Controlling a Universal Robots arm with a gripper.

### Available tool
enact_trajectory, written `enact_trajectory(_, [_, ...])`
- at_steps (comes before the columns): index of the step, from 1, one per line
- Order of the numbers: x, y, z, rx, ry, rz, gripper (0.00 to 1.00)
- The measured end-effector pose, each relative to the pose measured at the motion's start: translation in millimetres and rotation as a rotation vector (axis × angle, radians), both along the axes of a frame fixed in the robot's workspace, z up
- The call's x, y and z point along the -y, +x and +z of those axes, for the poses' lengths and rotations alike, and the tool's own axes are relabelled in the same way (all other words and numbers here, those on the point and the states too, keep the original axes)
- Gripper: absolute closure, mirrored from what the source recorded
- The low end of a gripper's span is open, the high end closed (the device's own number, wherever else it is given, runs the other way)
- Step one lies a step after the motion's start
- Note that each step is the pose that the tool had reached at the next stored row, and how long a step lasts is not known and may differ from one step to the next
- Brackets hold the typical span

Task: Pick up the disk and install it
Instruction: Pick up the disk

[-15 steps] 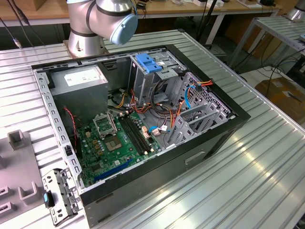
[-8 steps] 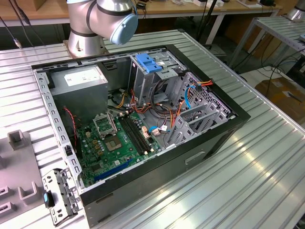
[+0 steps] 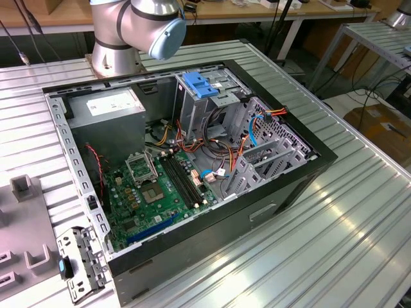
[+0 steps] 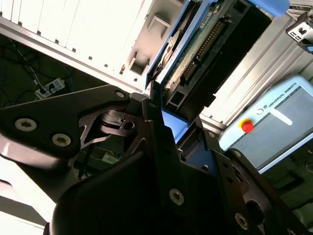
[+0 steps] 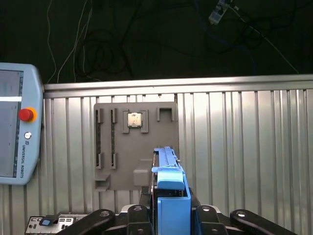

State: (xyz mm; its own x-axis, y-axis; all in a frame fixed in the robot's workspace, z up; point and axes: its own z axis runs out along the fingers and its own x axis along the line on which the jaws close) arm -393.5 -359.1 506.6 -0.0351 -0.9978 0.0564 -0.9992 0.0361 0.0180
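Note:
In both wrist views my gripper (image 5: 171, 215) is shut on the disk (image 5: 166, 164), which stands edge-on between the black fingers (image 5: 133, 215). Its blue plastic carrier (image 5: 172, 196) wraps the held end. The second wrist view shows the disk's (image 4: 198, 51) circuit-board underside and a blue rail, reaching out past my gripper (image 4: 178, 125). I hold the disk in the air over the ribbed metal table, above a grey fixture plate (image 5: 122, 147). The open computer case (image 3: 212, 218) lies on its side in the exterior view, with a grey drive cage (image 3: 192, 109) topped by a blue latch (image 3: 202, 86).
A teach pendant (image 5: 14, 129) with a red button lies beside the fixture plate, which carries a small chip (image 5: 134, 120). In the case are a motherboard (image 3: 157, 192), a grey power supply (image 3: 106, 109) and loose cables. The arm's base (image 3: 122, 38) stands behind the case. A metal bracket (image 3: 80, 263) lies at the exterior view's left.

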Motion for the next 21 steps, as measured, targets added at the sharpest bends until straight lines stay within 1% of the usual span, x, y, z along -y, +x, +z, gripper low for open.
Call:
enact_trajectory(3, [0.7, 4.6, 0.0, -0.0001, 0.0000, 0.000, 0.63])
enact_trajectory(4, [2.3, 5.1, 0.0, -0.0001, 0.0001, 0.000, 0.63])
enact_trajectory(5, [5.2, 5.9, 0.0, -0.0003, 0.0003, 0.000, 0.63])
enact_trajectory(7, [7.6, 6.9, -0.1, -0.0001, 0.0006, 0.000, 0.63])
enact_trajectory(9, [9.1, 8.8, -0.2, -0.0001, 0.0007, 0.000, 0.63])
enact_trajectory(13, [9.8, 15.0, -0.1, -0.0002, 0.0007, 0.000, 0.63])
enact_trajectory(16, [10.1, 24.0, -0.2, -0.0005, 0.0007, 0.000, 0.63])
enact_trajectory(21, [10.0, 34.2, -0.1, -0.0008, 0.0007, 0.000, 0.63])
